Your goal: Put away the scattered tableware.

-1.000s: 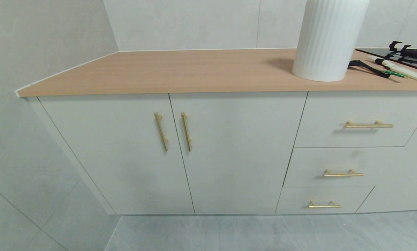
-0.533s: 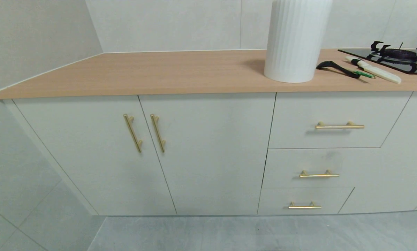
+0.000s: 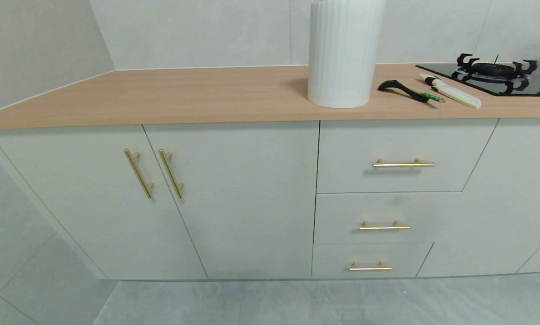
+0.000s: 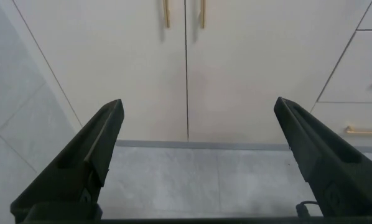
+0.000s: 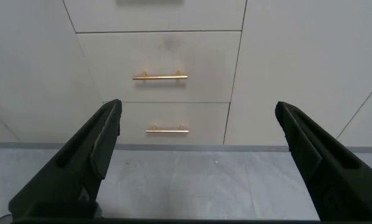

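Since 1.0 s ago the whole head view has slid toward the robot's right, which is camera motion; the things keep their places relative to one another. The wooden surface (image 3: 184,95) carries a tall white ribbed container (image 3: 344,54). Just beside it, on the robot's right, lie the scattered pieces: a black scoop-ended utensil (image 3: 401,89), a short green-striped piece (image 3: 432,97) touching its handle end, and a long white utensil (image 3: 453,90) with a dark band. All three lie flat, between the container and the black hob (image 3: 500,74). Below are two cabinet doors (image 3: 234,198) with brass handles and a stack of three drawers (image 3: 387,144) — all closed. Left tool (image 4: 198,106): fingers spread wide, gripping nothing, facing the seam between the cabinet doors above the floor (image 4: 192,180). Right tool (image 5: 198,106): likewise wide apart and empty, facing the lower drawers — well below the tableware.
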Controlling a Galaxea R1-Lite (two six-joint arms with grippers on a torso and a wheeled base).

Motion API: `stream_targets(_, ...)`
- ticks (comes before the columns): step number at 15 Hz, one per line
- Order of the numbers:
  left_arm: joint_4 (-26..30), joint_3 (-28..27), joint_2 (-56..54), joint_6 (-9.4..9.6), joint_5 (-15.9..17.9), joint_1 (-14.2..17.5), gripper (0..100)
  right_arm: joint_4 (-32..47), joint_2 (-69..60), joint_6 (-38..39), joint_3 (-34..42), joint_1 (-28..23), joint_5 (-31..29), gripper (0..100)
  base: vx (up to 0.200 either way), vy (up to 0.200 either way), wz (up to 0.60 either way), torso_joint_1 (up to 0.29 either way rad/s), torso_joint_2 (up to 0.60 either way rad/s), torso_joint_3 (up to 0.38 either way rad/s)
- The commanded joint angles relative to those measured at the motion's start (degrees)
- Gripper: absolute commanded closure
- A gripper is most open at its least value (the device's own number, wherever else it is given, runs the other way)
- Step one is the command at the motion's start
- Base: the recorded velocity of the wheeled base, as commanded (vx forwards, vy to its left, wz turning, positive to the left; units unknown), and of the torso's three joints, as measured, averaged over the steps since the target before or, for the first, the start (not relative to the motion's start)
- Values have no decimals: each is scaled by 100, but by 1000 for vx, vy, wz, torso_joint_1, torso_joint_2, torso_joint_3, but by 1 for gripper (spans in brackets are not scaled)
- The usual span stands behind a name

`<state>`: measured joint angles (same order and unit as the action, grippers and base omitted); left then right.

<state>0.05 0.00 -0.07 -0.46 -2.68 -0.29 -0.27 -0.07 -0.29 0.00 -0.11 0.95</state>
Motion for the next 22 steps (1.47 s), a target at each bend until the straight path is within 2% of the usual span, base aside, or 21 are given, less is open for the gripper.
stream_targets(1,-5,0,7,2,-4,3,0,-8,7,3,0,2,2,0,0,0,0,0,0,0)
stream_targets(11,-5,0,7,2,-4,3,0,0,7,20,0,2,-16,0,0,0,0,0,0,0)
stream_targets(14,-5,0,7,46,5,3,0,0,7,20,0,2,-16,0,200,0,0,1,-1,-2)
stream_targets(15,-5,0,7,2,5,3,0,-8,7,20,0,2,-16,0,0,0,0,0,0,0)
stream_targets(22,-5,0,7,2,5,3,0,0,16,-94,0,11,46,0,0,0,0,0,0,0)
